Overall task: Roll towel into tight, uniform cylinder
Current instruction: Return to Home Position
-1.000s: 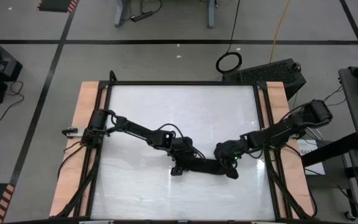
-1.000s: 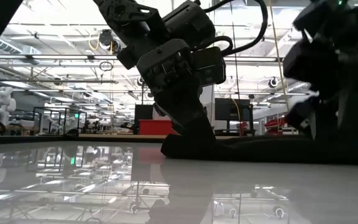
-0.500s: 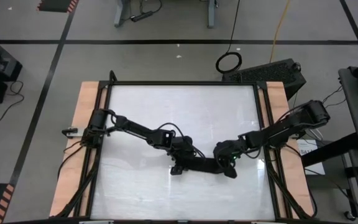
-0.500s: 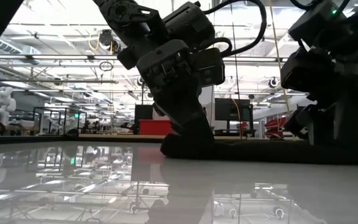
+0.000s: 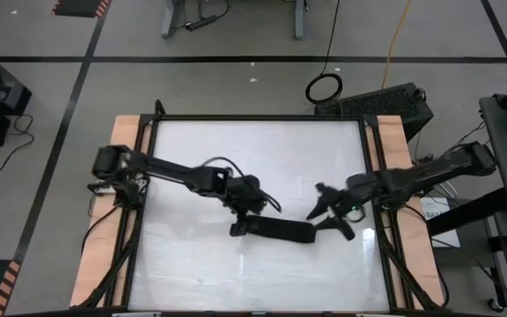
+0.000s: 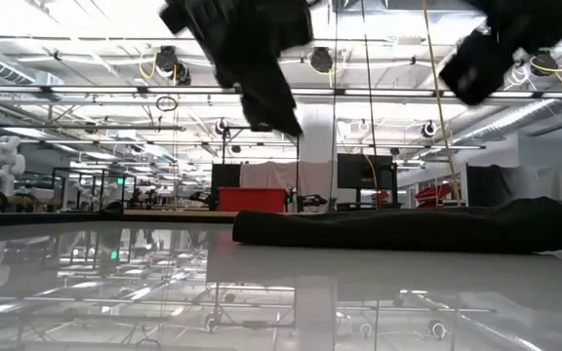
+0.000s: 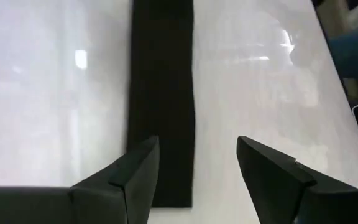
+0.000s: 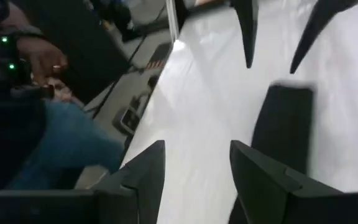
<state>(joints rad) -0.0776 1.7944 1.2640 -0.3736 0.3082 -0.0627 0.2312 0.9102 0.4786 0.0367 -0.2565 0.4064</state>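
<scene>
The black towel (image 5: 272,230) lies rolled into a long, low cylinder on the white tabletop (image 5: 201,150), resting along its whole length; it shows as a dark bar in the low view (image 6: 398,228). My left gripper (image 5: 266,205) hovers open above the roll's left end, with the towel (image 7: 161,93) showing below and beyond its fingers. My right gripper (image 5: 317,202) hovers open just off the roll's right end (image 8: 284,124), its fingers apart with nothing between them. Both hang high in the low view, the left gripper (image 6: 252,68) and the right gripper (image 6: 484,60).
Wooden side rails (image 5: 127,176) and a black frame edge the table. Bare white surface lies on the far and near sides of the roll. A person sits beyond the table's edge, showing in the right wrist view as a hand (image 8: 45,65) and a blue trouser leg (image 8: 67,146).
Both grippers have risen off the towel's two ends, where they stood low a second ago. Both have moved mostly straight up, with little sideways movement. The rolled towel has stayed lying on the table.
</scene>
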